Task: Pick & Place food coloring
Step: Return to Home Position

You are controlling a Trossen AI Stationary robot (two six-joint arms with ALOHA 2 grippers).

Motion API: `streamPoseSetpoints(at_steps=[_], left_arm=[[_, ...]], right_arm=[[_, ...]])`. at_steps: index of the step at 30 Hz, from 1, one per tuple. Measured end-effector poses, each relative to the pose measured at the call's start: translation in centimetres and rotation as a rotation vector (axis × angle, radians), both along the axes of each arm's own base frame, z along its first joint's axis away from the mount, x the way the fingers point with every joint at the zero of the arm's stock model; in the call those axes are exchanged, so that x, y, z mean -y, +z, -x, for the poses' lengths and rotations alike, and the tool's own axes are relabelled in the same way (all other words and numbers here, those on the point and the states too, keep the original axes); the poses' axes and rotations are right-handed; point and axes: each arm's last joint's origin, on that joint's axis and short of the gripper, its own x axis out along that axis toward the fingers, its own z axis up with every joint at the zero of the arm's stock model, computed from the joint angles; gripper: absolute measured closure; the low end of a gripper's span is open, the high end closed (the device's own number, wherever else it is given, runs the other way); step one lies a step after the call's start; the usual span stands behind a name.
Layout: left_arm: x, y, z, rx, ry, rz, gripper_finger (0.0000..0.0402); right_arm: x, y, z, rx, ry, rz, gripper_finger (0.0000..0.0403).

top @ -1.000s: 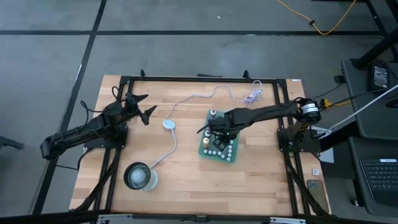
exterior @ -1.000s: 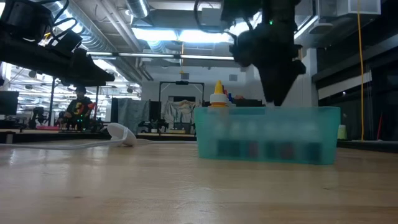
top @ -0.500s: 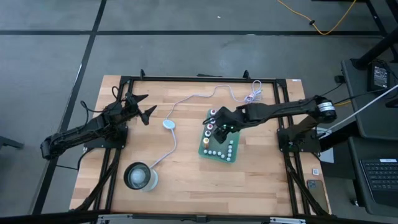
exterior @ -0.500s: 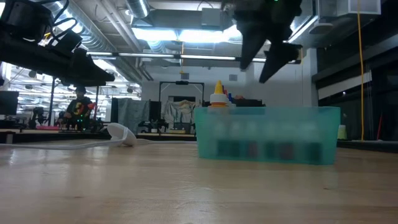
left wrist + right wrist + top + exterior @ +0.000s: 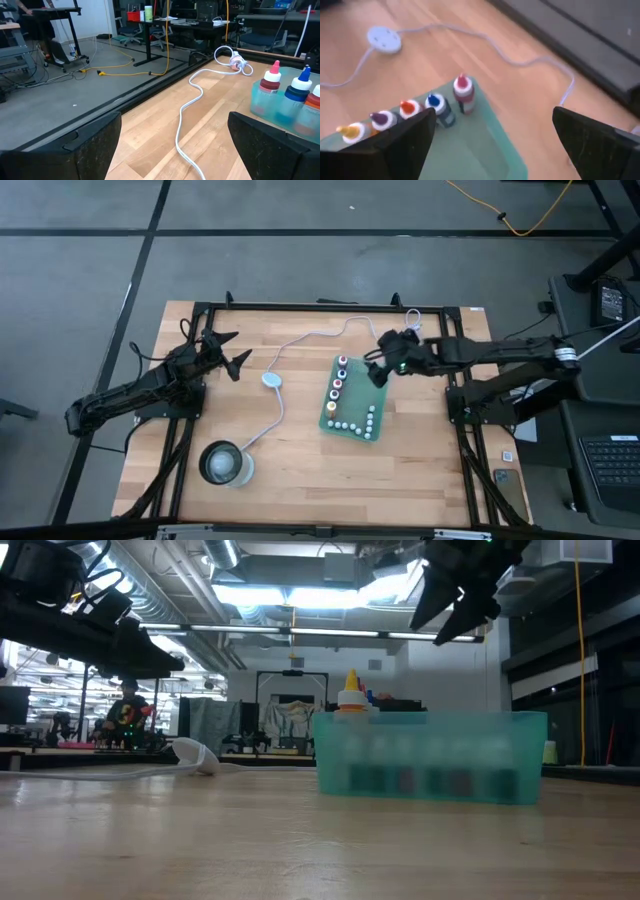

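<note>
Food coloring bottles [image 5: 336,384] stand inside the green bin [image 5: 358,395] at the middle of the worktop [image 5: 300,470] in the high view. The right end effector [image 5: 378,373] hovers at the bin's far right corner, fingers spread and empty. The left end effector [image 5: 233,351] waits open over the left side. In the low view, the right end effector hangs above the bin, clear of it. The left wrist view shows a white cable [image 5: 180,125] beside the bin. The right wrist view shows red, blue, orange, purple and yellow caps lined along one wall.

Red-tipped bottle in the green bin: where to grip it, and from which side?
Grip the small red-tipped food coloring bottle at its white collar, from straight above, closing across the row. It stands upright, its top clear of the rim of the translucent green plastic bin, with a blue-capped bottle close beside it.
</note>
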Motion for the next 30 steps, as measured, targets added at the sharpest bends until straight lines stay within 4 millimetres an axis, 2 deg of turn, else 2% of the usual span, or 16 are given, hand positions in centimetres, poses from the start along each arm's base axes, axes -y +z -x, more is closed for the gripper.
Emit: streamPoseSetpoints(at_steps=[6, 15, 21, 30], left_arm=[[0.0, 0.0, 0.0, 0.000, 0.000, 0.000, 0.0041], [0.0, 0.0, 0.0, 0.000, 0.000, 0.000, 0.0041], [0.0, 0.0, 0.0, 0.000, 0.000, 0.000, 0.0041], [0.0, 0.0, 0.0, 0.000, 0.000, 0.000, 0.0041]], right_arm=[[1.3, 0.3, 1.6, 0.176, 0.093, 0.209, 0.0003], [3.7, -1.0, 5.0, 0.429, 0.012, 0.457, 0.0003], [5.6, -2.9, 7.8, 0.409, -0.085, 0.536, 0.0003], [8.0, -6.1, 12.5, 0.393, -0.357, 0.566, 0.0003]])
